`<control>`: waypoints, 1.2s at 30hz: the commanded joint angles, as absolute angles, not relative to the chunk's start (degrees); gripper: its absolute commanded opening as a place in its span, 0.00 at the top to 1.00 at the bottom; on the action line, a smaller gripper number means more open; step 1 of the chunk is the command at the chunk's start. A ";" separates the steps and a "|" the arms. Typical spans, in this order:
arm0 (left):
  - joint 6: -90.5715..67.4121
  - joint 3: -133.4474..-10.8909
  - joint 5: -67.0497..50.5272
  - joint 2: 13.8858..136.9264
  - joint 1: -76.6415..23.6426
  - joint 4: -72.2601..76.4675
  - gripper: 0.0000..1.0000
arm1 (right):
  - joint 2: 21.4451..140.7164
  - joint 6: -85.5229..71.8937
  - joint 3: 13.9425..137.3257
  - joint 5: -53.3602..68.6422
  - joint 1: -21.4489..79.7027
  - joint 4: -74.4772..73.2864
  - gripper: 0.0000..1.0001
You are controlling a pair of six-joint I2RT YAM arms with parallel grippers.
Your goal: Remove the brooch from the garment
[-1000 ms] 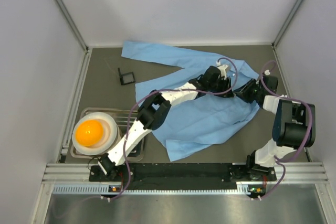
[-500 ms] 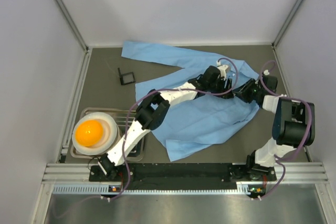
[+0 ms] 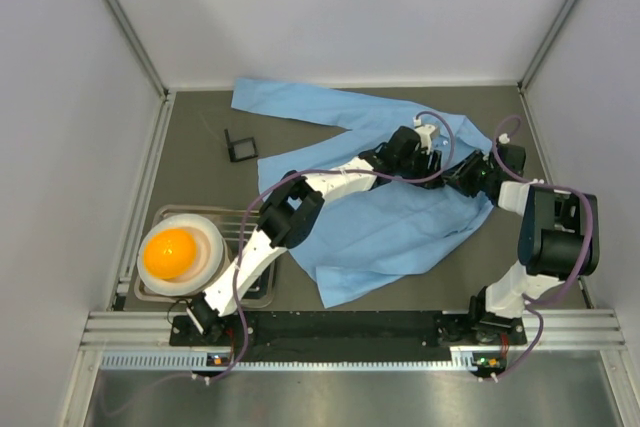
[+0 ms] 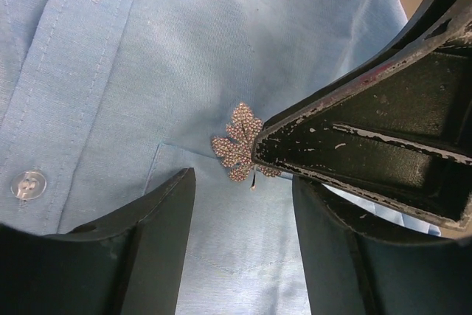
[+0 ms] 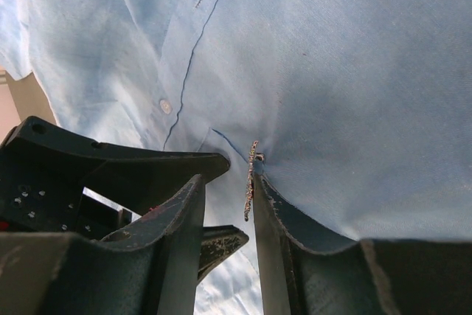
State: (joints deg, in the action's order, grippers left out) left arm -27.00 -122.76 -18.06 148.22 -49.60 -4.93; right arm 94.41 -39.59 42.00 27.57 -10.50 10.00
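From above: can make out the shirt [image 3: 380,232] spread over the table [image 3: 200,137], with the left gripper [image 3: 420,150] and right gripper [image 3: 462,175] meeting over its far right part. Cannot find the brooch here — too small, and hidden under the arms. Against a second ago, shows only a slight creep of the right arm leftward and toward the far wall and the left jaws opening wider; no change in the shirt. Reads as fine positioning, not a pull.

From the left wrist: finds the brooch [image 4: 236,149], a beaded leaf, tilted up off the cloth at the top edge of the pocket [image 4: 236,256], with one scuffed finger [image 4: 354,145] of the right gripper touching its right side. Has the left jaws wide apart, gripping nothing, straddling the cloth just beside it.

From the right wrist: catches the brooch edge-on between the right jaws — narrowly parted, one finger against it, a gap to the other. Not yet clamped, by the look of it; still pinned to the shirt, so removal not begun.
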 commanded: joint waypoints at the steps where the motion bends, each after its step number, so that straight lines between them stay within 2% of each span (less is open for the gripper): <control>1: -26.37 -122.70 -17.58 144.93 -50.01 -3.16 0.37 | 94.31 -39.11 43.15 28.39 -9.58 11.87 0.67; 2: -26.28 -122.52 -17.58 144.84 -50.18 -3.25 0.32 | 94.39 -39.11 43.24 28.39 -9.49 11.87 0.67; 8: -24.09 -121.20 -16.17 144.23 -51.50 -2.11 0.28 | 94.13 -39.20 43.33 28.48 -9.40 11.69 0.66; 12: -24.26 -122.16 -14.07 145.10 -51.59 -1.41 0.41 | 93.78 -39.46 43.24 28.65 -9.32 11.78 0.65; 18: -24.34 -123.75 -13.18 146.60 -51.59 -1.41 0.48 | 93.95 -40.34 43.16 29.00 -9.23 12.04 0.64; 26: -24.35 -123.14 -11.52 145.64 -51.59 -1.23 0.65 | 92.90 -39.56 43.77 23.40 -9.14 7.58 0.61; 32: -24.26 -122.43 -11.95 144.85 -51.59 -1.05 0.73 | 92.28 -39.20 44.03 21.00 -8.70 6.24 0.53; 35: -24.52 -122.43 -12.48 145.02 -51.59 -0.97 0.74 | 92.29 -39.20 44.30 20.48 -8.17 5.89 0.53; 36: -24.61 -122.43 -12.74 145.02 -51.59 -1.05 0.70 | 92.29 -39.29 44.30 20.39 -8.09 5.98 0.53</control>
State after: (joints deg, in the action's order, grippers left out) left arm -24.97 -121.93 -12.43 147.63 -51.42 -4.32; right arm 94.24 -40.07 42.13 21.65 -9.32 6.55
